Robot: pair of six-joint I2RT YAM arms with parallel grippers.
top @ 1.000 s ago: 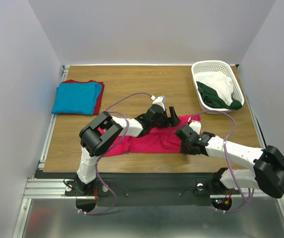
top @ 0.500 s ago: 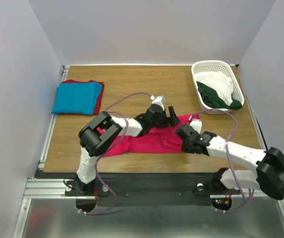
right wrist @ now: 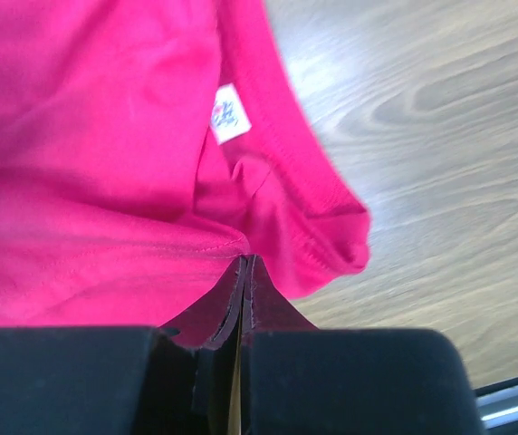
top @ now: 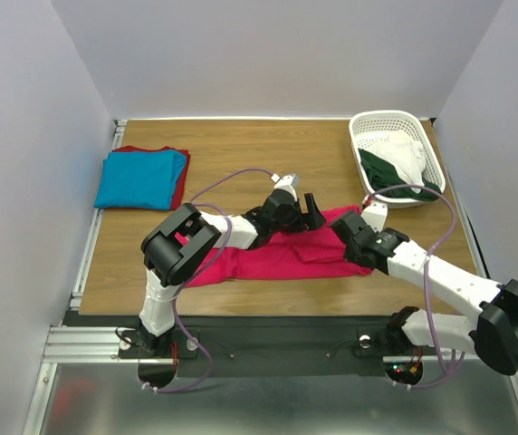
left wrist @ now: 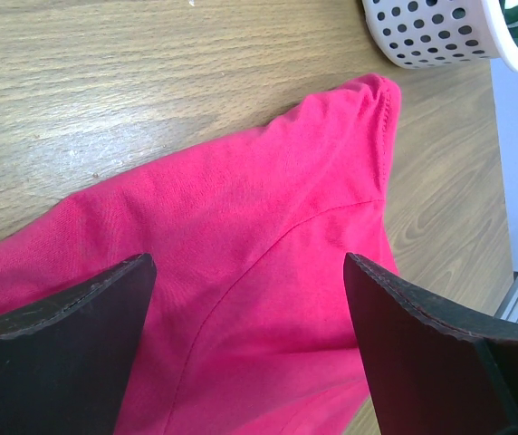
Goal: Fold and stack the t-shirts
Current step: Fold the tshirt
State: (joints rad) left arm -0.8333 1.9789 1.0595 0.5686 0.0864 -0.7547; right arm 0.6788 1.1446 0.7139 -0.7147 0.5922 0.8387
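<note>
Pinched shut, the right hand (right wrist: 245, 272) gripped a fold of the crimson-pink shirt (top: 268, 258) just below its collar, the two fingers pressed flat together with cloth between them. The white neck label (right wrist: 227, 113) lay just beyond the fingertips, facing up, and the ribbed collar edge bunched over to the right onto bare worktop (top: 259, 159).

Beside it, the left hand (left wrist: 245, 272) hung over the far part of the same shirt with its jaws spread wide and nothing between them. A sleeve (left wrist: 368, 118) pointed out past it toward the white basket (top: 393, 122), which held white and dark green garments. The shirt itself lay in a long rumpled band across the near middle of the worktop. Well apart, at the far left corner, the turquoise shirt (top: 137, 179) sat folded on top of the dark red shirt (top: 179, 188).

The likely trouble was the grip. The right hand seemed to hold only a thin bite of fabric, so a quick pull could let it slip free, or lift one layer and leave the other behind. With the left hand gripping nothing, any drag might slide the whole shirt instead of folding it, deepening the wrinkles. A wide sweep could also carry the sleeve against the basket.
</note>
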